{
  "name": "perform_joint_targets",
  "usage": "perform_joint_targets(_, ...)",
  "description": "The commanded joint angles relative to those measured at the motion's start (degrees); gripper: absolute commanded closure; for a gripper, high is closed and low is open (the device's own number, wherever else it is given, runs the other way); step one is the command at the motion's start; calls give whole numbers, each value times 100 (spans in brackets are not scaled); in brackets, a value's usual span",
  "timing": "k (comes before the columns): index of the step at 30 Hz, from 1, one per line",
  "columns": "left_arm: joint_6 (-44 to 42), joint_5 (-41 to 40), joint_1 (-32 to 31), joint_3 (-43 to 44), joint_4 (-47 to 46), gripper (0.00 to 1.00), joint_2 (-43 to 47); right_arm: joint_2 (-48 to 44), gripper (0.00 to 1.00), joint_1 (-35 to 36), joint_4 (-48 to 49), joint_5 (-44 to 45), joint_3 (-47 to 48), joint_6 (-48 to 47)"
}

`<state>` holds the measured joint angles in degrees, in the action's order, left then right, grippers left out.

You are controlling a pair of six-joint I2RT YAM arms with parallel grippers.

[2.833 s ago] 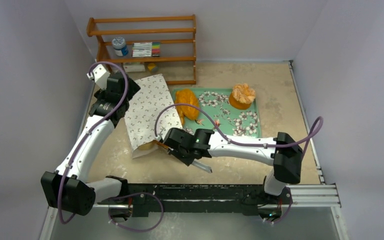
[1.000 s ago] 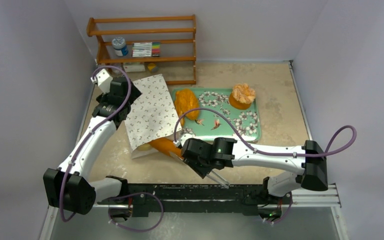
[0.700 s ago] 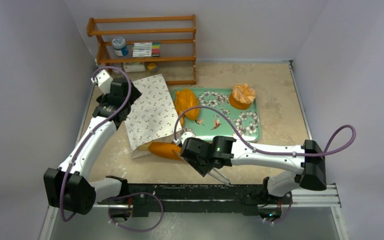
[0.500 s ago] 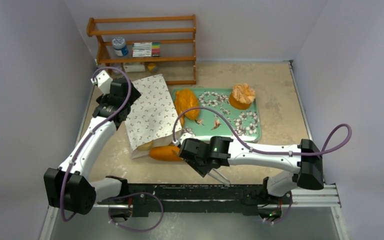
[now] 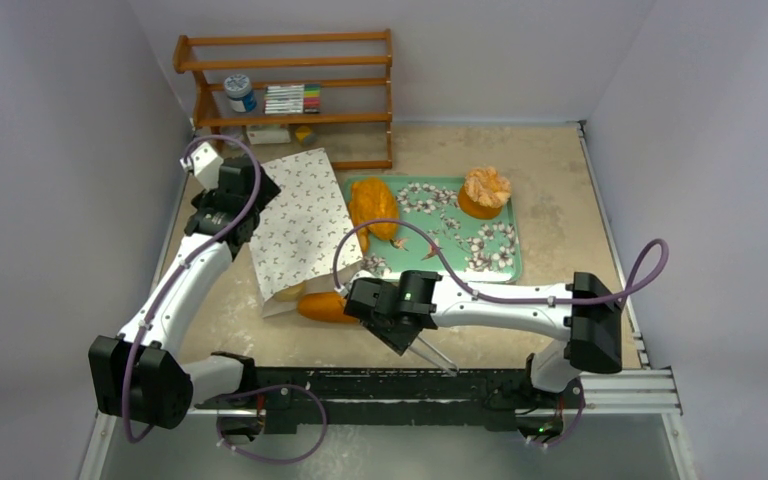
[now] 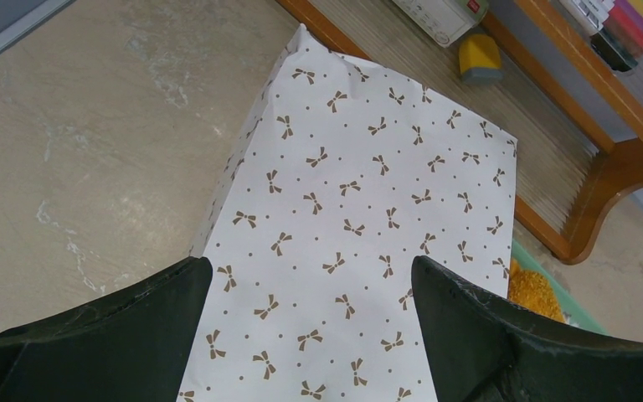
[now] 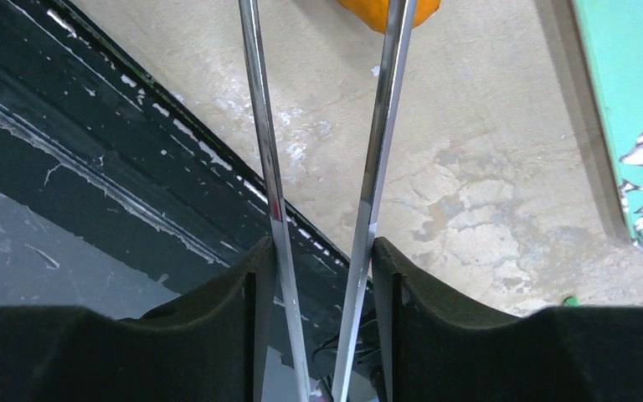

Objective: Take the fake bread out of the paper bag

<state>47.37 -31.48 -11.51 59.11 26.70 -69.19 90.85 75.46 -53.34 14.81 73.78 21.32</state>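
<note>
Metal tongs (image 7: 259, 151) are clamped by the right gripper (image 7: 322, 249); an orange loaf (image 7: 388, 10) is seen ahead, between their arms. Left gripper (image 6: 310, 275) is spread wide, paper bag (image 6: 368, 193) below.

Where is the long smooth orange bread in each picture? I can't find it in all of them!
Top view: the long orange bread sits low in the middle, at the paper bag's open end.
Right wrist view: only its end shows, at the top edge, between the metal tongs held by the right hand.
Left wrist view: not in it.
Shared landmark: the green flowered tray, also at the right wrist view's right edge.
</note>
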Motion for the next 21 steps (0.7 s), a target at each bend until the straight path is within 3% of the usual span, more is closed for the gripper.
perform_joint_targets(1, -43, 85, 74, -51, -279, 9, 105, 56, 55, 30, 58, -314, 227, -221)
perform_joint_targets(10, -16, 177, 113, -90, -306, 9, 133, 131, 58, 324, 173, -1079, 691, 4)
perform_joint_targets(21, -5, 197, 114, -110, -280, 9, 213, 56, 58, 483, -233, -842, 1069, 207)
